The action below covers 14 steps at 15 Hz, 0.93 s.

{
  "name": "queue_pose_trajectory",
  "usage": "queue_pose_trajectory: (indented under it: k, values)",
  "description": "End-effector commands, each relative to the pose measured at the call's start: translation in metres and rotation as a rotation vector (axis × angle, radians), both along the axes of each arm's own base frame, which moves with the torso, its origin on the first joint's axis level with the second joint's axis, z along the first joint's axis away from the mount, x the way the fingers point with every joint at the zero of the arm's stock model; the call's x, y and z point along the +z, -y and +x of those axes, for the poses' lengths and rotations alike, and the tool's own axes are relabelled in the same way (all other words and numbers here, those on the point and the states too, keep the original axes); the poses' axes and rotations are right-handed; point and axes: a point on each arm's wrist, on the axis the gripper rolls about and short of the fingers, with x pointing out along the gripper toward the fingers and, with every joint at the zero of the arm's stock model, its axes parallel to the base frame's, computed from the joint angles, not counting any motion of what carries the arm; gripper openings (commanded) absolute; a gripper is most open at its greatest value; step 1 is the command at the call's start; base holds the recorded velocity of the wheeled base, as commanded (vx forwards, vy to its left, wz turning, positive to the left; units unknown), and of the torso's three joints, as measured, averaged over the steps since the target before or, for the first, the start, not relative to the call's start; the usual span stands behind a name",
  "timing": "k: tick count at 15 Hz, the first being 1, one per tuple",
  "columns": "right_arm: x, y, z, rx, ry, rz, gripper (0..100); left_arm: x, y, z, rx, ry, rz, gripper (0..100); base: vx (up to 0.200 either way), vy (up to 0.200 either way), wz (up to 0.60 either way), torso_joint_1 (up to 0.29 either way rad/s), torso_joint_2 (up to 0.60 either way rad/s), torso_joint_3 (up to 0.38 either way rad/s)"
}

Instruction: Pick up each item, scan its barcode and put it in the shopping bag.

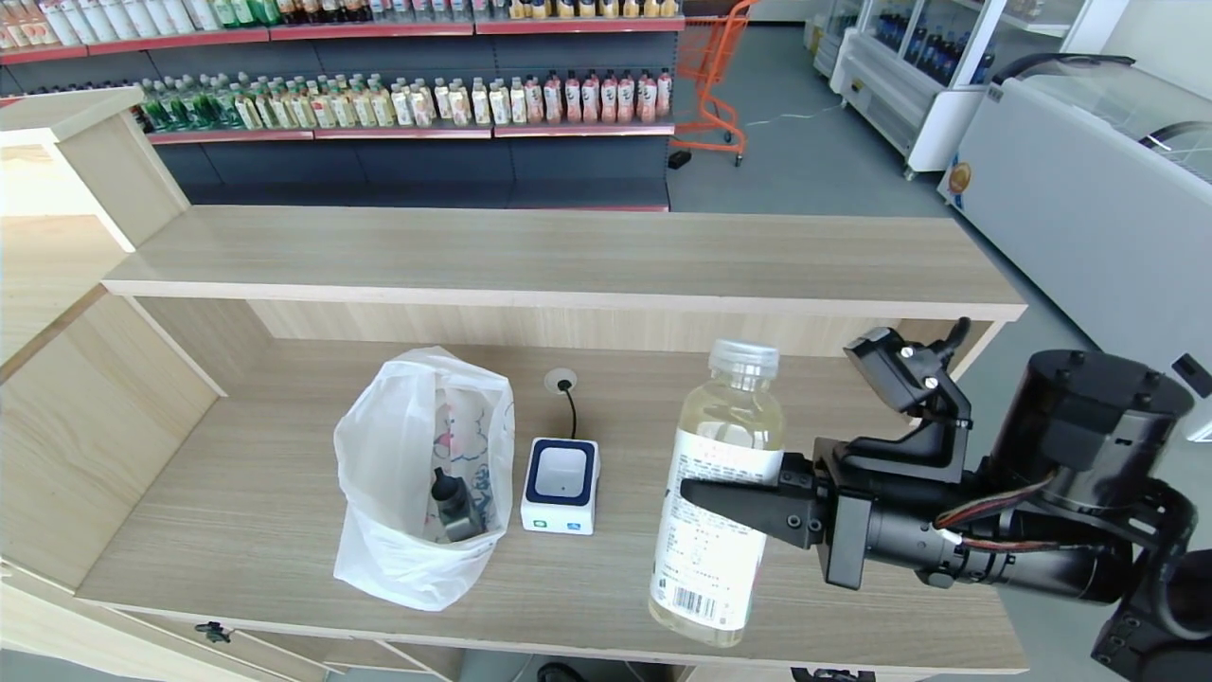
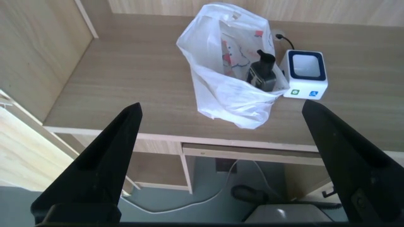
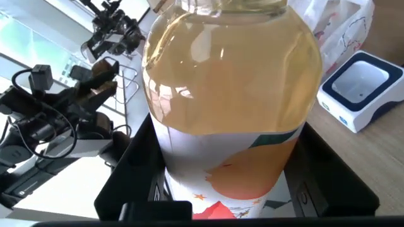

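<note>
One bottle (image 1: 724, 445), one shopping bag (image 1: 398, 455) and one scanner (image 1: 561, 485) were on show. The bottle of pale liquid stood nearly upright, long axis vertical, cap up, with the barcode low on its label. The right gripper (image 1: 734, 497) was clamped around its middle, over the worktop (image 1: 237, 502) to the right of the scanner. The bag, just left of the scanner, held one dark item (image 1: 459, 507). The left gripper (image 2: 221, 113) hung empty, its fingers spread wide.
</note>
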Motion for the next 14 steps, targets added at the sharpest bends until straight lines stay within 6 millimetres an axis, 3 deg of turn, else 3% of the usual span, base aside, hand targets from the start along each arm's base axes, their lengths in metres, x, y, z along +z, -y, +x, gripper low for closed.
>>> queue_pose_trajectory:
  k: [1, 3, 5, 6, 9, 11, 14]
  values:
    - [-0.002, 0.0, 0.0, 0.0, -0.005, -0.006, 0, 0.0, 0.0, 0.0, 0.0, 0.0, 0.0, 100, 0.0, 0.0, 0.0, 0.0, 0.0, 0.0]
    - [-0.002, 0.001, 0.0, -0.008, 0.012, -0.012, 0, 0.0, 0.0, 0.0, 0.0, 0.0, 0.0, 100, 0.0, 0.0, 0.0, 0.0, 0.0, 0.0]
    - [-0.007, 0.015, 0.002, -0.059, 0.136, -0.083, 0, 0.0, 0.0, 0.0, 0.0, 0.0, 0.0, 100, 0.0, 0.0, 0.0, 0.0, 0.0, 0.0]
    - [-0.016, 0.034, 0.008, -0.121, 0.322, -0.21, 0, 0.0, 0.0, 0.0, 0.0, 0.0, 0.0, 100, 0.0, 0.0, 0.0, 0.0, 0.0, 0.0]
    - [-0.028, 0.087, 0.027, -0.278, 0.623, -0.486, 0, 0.0, 0.0, 0.0, 0.0, 0.0, 0.0, 100, 0.0, 0.0, 0.0, 0.0, 0.0, 0.0]
    - [-0.034, 0.108, 0.042, -0.349, 0.755, -0.602, 0, 0.0, 0.0, 0.0, 0.0, 0.0, 0.0, 100, 0.0, 0.0, 0.0, 0.0, 0.0, 0.0]
    - [-0.038, 0.117, 0.051, -0.391, 0.877, -0.675, 0, 0.0, 0.0, 0.0, 0.0, 0.0, 0.0, 100, 0.0, 0.0, 0.0, 0.0, 0.0, 0.0]
